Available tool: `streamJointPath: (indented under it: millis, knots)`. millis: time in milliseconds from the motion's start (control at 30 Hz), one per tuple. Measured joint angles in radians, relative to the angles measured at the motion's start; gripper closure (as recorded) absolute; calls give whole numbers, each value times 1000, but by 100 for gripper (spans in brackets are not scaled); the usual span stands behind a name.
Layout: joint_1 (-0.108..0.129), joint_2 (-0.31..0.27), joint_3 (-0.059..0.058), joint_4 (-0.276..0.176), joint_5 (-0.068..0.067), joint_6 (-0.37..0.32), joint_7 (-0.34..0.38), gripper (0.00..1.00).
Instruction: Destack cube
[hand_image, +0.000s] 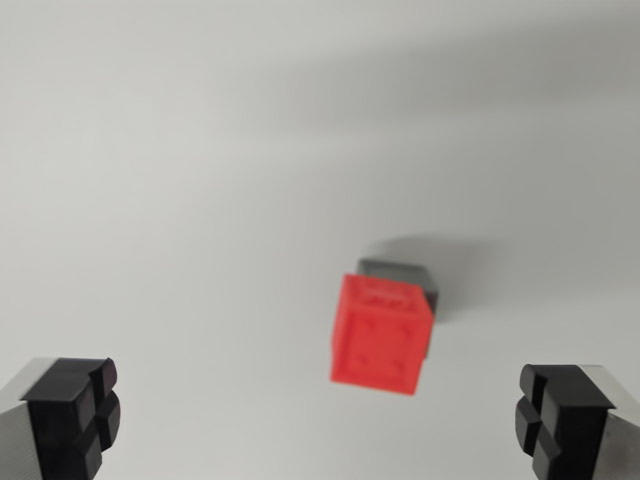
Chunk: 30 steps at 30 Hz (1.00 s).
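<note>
A red cube (380, 335) sits on top of a grey cube (405, 272), of which only a sliver shows behind and to the wrist view's right. The picture is blurred. My gripper (320, 415) hangs above the white surface, open wide, with one black fingertip (75, 410) at the lower left and the other fingertip (560, 410) at the lower right. The stack lies between the two fingers and a little further up the frame, touched by neither. Nothing is held.
A plain white table (200, 150) fills the view. A soft shadow falls across the top right and beside the stack.
</note>
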Motion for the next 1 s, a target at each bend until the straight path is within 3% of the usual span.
streamJointPath:
  millis: [467,1000]
  knots:
    - [-12,-37,-17,-149,2,113,23,0]
    - [-29,-59,-45,-329,6,272,45,0]
